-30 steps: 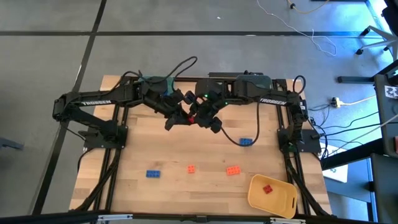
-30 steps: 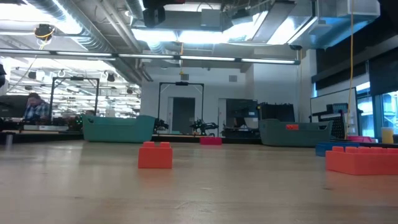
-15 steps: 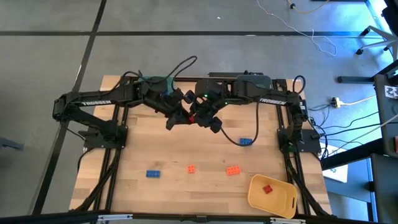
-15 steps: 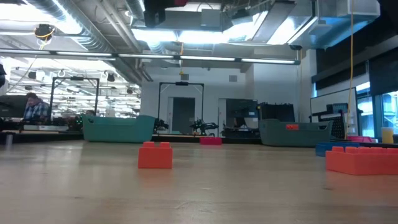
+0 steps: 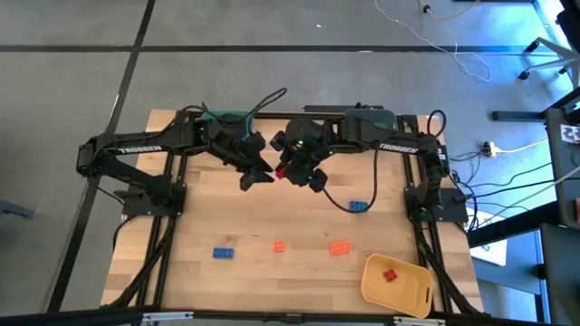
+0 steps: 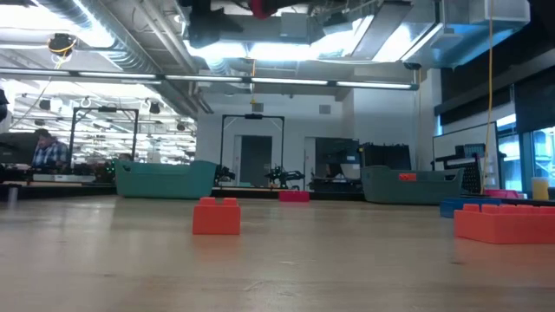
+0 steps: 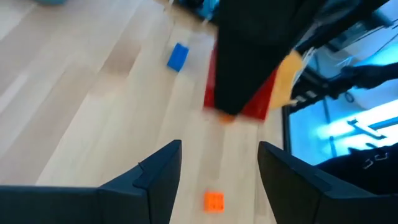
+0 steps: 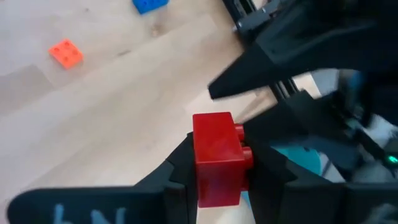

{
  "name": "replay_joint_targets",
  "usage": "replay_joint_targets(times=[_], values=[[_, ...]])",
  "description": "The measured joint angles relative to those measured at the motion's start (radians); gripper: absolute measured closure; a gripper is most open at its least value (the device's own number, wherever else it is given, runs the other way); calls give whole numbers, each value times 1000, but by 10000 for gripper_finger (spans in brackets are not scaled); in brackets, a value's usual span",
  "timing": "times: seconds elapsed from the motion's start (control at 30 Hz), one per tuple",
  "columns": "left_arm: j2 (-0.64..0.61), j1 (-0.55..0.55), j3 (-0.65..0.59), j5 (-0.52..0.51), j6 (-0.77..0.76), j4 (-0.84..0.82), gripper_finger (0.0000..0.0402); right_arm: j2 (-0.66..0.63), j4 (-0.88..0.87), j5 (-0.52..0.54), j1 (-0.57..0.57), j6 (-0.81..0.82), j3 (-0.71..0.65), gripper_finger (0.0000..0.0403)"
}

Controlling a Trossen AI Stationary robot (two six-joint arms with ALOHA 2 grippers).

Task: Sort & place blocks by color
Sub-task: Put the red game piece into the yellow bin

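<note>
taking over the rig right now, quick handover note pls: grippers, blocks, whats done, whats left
Right gripper: shut on a red block, raised mid-table near the back.
Left gripper: open and empty, right beside it.
Yellow bin at the front right: one red block inside.
Loose on the table: blue block, small orange block, orange block, second blue block.
Left: bin the held red, then sort the loose blocks.

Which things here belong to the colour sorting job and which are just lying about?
Job: red studded plastic brick in right gripper; open left gripper; blue and orange bricks; yellow plastic bin.
Lying about: black cable; distant teal bin.
</note>
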Motion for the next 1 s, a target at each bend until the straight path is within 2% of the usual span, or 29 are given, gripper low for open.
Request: replay_joint_targets(times=[0.23, 0.37, 0.47, 0.63, 0.77, 0.83, 0.93, 1.0], values=[[0, 0, 0, -134, 5, -180, 198, -49, -60, 30, 6, 67, 0, 310], [0, 0, 0, -196, 7, -201, 198, -86, -148, 120, 24, 185, 0, 310], [0, 0, 0, -201, 50, -201, 198, -114, -247, 166, 34, 270, 0, 310], [0, 0, 0, -197, 132, -200, 198, -157, -416, 166, 39, 494, 1, 310], [0, 0, 0, -197, 190, -200, 198, -179, -559, 165, 41, 737, 1, 310], [0, 0, 0, -197, 220, -198, 198, -193, -546, 126, 46, 875, -4, 310], [0, 0, 0, -198, 268, -186, 198, -227, -557, -123, 58, 986, -14, 310], [0, 0, 0, -198, 294, -185, 198, -246, -550, -193, 86, 1071, -13, 310]])
